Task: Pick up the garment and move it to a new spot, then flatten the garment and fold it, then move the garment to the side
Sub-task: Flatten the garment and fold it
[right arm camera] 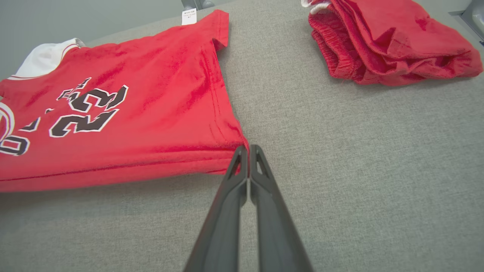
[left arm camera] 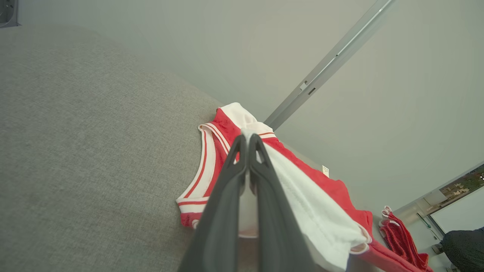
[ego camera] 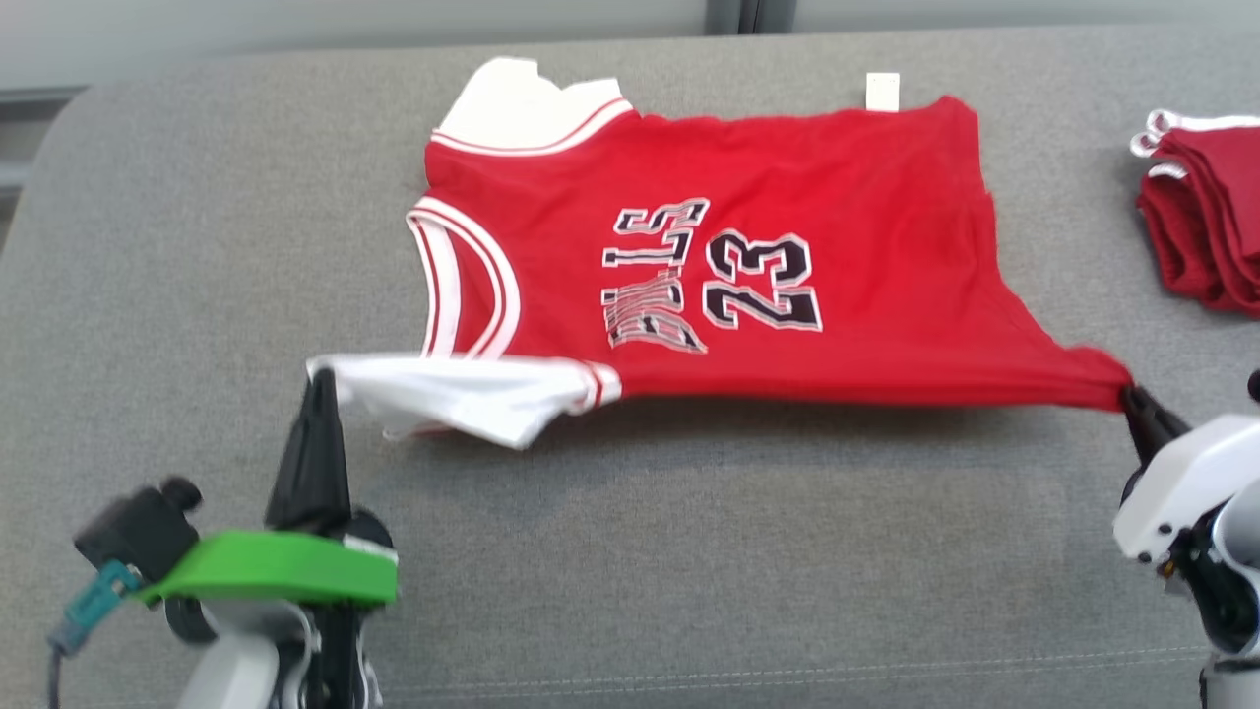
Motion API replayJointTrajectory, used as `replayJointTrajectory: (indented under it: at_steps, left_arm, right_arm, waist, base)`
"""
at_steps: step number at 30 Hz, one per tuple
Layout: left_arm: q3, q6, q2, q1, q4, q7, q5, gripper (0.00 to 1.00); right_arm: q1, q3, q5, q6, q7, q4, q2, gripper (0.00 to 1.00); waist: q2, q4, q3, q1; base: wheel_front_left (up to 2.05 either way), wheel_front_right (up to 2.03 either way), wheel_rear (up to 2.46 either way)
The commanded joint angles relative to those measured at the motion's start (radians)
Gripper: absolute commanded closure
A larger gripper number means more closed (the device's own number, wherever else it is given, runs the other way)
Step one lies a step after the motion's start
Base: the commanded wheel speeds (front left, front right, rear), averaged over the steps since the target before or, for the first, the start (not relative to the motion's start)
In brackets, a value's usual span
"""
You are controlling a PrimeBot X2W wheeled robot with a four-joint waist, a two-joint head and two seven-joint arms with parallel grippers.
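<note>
across the middle of the grey cushion (ego camera: 689,551) lay the red jersey (ego camera: 837,295), number side up, neck to the left and hem to the right. its far edge rested flat and its near edge was raised and pulled taut. the left gripper (ego camera: 317,379) was clenched on the white sleeve at the near left corner. the right gripper (ego camera: 1132,397) was clenched on the near right hem corner, and both pairs of fingers were pressed together on cloth. by my reading the flattening was still under way and the fold had not begun. the next move likely called for both arms to draw the near edge back toward the near side and lower it together and level, so the cloth would not skew. a white label (ego camera: 883,92) stuck out at the far edge. well to the right sat a folded red pile (ego camera: 1206,226), apart from the jersey. it narrowed the room on that side for setting the garment aside.
</note>
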Motion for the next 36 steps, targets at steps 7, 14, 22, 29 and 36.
replayJointTrajectory:
  at_steps: [7, 14, 22, 29, 36]
  left_arm:
    - [-0.067, 0.061, 0.057, 0.145, 0.014, 0.054, 0.065, 1.00]
    - [-0.099, 0.119, 0.094, 0.236, -0.008, 0.122, 0.078, 1.00]
    - [-0.114, 0.191, 0.148, 0.375, -0.109, 0.263, 0.024, 1.00]
    - [-0.115, 0.186, 0.177, 0.411, -0.238, 0.322, -0.020, 1.00]
    - [-0.130, 0.147, 0.111, 0.216, -0.275, 0.346, -0.032, 1.00]
  right_arm:
    - [0.100, -0.024, -0.009, -0.002, -0.012, 0.016, 0.035, 1.00]
    - [0.136, -0.046, -0.021, -0.002, -0.015, 0.052, 0.042, 1.00]
    - [0.177, -0.043, 0.042, -0.002, -0.057, 0.133, 0.042, 1.00]
    - [0.170, -0.021, 0.072, -0.002, -0.092, 0.142, 0.042, 1.00]
    - [0.100, -0.002, 0.117, -0.002, -0.118, 0.120, 0.042, 1.00]
  waist:
    - [0.0000, -0.020, -0.068, 0.0001]
    - [0.0000, -0.025, -0.080, 0.0001]
    - [0.0000, -0.015, -0.080, 0.0001]
    - [0.0000, -0.015, -0.075, 0.0001]
    - [0.0000, -0.033, -0.067, 0.0001]
  base:
    - [0.00, 0.00, 0.00]
    - [0.00, 0.00, 0.00]
    - [0.00, 0.00, 0.00]
    - [0.00, 0.00, 0.00]
    - [0.00, 0.00, 0.00]
